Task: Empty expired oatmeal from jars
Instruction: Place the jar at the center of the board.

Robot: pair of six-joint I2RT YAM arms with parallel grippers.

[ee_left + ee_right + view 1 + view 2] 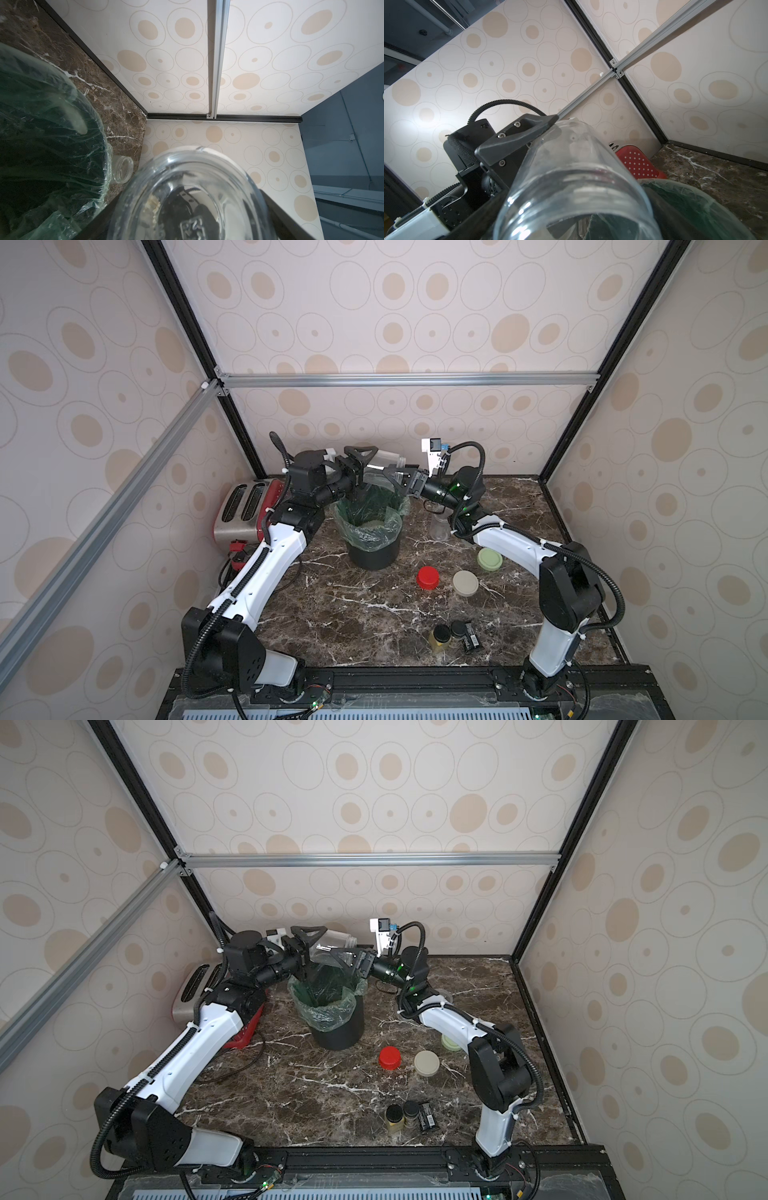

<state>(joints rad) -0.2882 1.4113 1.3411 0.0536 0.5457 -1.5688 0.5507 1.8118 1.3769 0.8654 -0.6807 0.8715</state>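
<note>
The small room had pale walls with tan circles all over, and a dark stone bench (pixel 353 622) with white veins. Above a black bin (pixel 374 558) lined with a green bag (pixel 390 526), the left hand (pixel 362 466) held a clear jar (pixel 384 459) by its bottom end. The jar lay on its side with no lid. The right hand (pixel 400 477) was right at the jar's mouth end with its jaws spread wider than the jar, and I could not see it squeezing. Most of the oatmeal (pixel 369 525) lay pale at the bottom of the bag. The left wrist view showed just a few flakes (pixel 153 204) stuck inside the glass. To do this bit well, I think the mouth should point down over the middle of the bag, with a small shake, so nothing lands on the bench. The grip should be firm, as smooth glass could slip. Another open jar (pixel 439 526) stood beside the bin and looked empty. A red lid (pixel 428 577), a beige lid (pixel 465 583) and a pale green lid (pixel 489 560) lay apart nearer the front. Two small dark-capped bottles (pixel 449 635) stood at the front, and a toaster (pixel 245 510) sat by the left wall.
</note>
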